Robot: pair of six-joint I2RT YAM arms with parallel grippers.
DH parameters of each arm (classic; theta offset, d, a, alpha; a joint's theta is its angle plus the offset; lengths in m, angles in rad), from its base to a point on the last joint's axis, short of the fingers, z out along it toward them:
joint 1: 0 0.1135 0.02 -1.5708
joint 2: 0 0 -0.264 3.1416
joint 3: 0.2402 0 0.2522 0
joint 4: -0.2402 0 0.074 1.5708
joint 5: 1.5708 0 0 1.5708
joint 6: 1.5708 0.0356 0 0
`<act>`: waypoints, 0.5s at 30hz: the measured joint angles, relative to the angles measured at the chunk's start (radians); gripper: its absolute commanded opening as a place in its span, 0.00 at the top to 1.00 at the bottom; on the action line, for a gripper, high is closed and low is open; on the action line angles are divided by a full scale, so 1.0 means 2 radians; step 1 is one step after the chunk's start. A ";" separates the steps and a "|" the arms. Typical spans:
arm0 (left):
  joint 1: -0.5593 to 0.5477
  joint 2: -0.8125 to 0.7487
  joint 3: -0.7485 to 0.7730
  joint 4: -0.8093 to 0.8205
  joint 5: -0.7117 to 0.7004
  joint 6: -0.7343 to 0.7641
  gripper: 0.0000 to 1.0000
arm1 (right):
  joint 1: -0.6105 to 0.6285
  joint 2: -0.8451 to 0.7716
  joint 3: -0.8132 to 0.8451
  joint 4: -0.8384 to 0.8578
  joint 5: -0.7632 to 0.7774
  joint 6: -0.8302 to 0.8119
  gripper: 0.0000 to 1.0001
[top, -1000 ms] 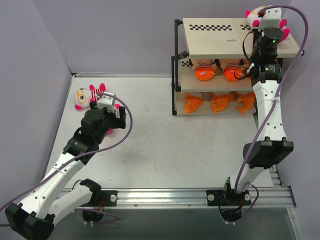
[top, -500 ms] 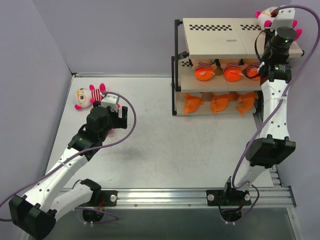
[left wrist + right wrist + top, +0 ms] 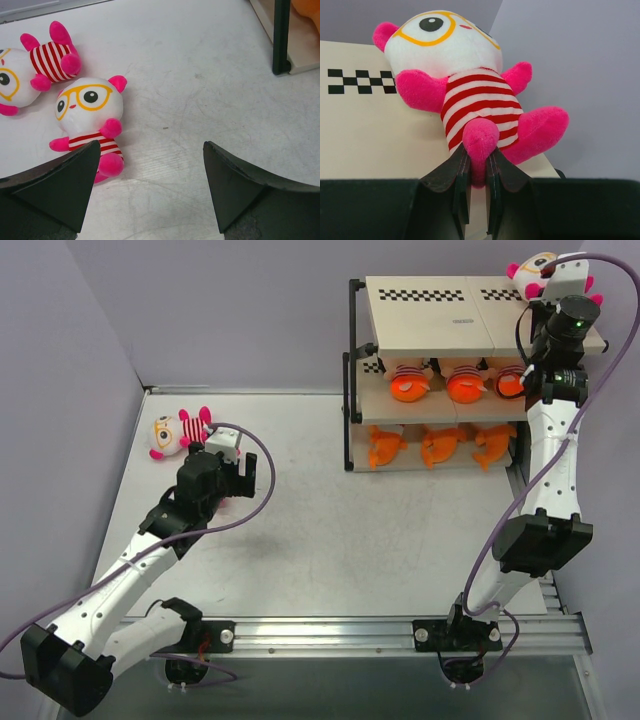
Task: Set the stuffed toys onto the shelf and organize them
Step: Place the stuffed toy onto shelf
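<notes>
The shelf [image 3: 440,315] stands at the far right. Three orange sharks [image 3: 432,447] fill its bottom board and three striped orange dolls [image 3: 462,380] its middle board. My right gripper [image 3: 477,159] is shut on one pink leg of a glasses toy [image 3: 470,85], which lies on the top board's far right corner [image 3: 530,267]. My left gripper [image 3: 150,170] is open and empty over the table. A second glasses toy [image 3: 90,107] lies just beyond the tip of its left finger. A third [image 3: 30,70] lies beyond it, also in the top view [image 3: 175,430].
The shelf's black front post [image 3: 281,37] shows at the upper right of the left wrist view. Grey walls close in the table at the left and back. The right arm [image 3: 550,460] rises along the shelf's right side.
My right gripper has carried the glasses toy right along the top board. My left gripper has come down slightly, staying open.
</notes>
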 measured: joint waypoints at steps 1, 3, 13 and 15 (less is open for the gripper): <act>0.000 0.001 0.000 0.000 0.000 0.000 0.08 | 0.000 0.000 -0.001 0.000 -0.001 -0.001 0.88; 0.000 0.002 0.000 0.000 0.000 0.001 0.08 | -0.001 0.000 -0.002 0.001 -0.002 0.000 0.73; 0.000 0.006 0.000 0.000 -0.001 0.001 0.08 | -0.002 -0.010 -0.020 0.000 -0.016 0.011 0.43; 0.000 0.006 0.000 0.000 -0.001 0.001 0.08 | -0.002 -0.014 -0.022 0.000 -0.020 0.012 0.40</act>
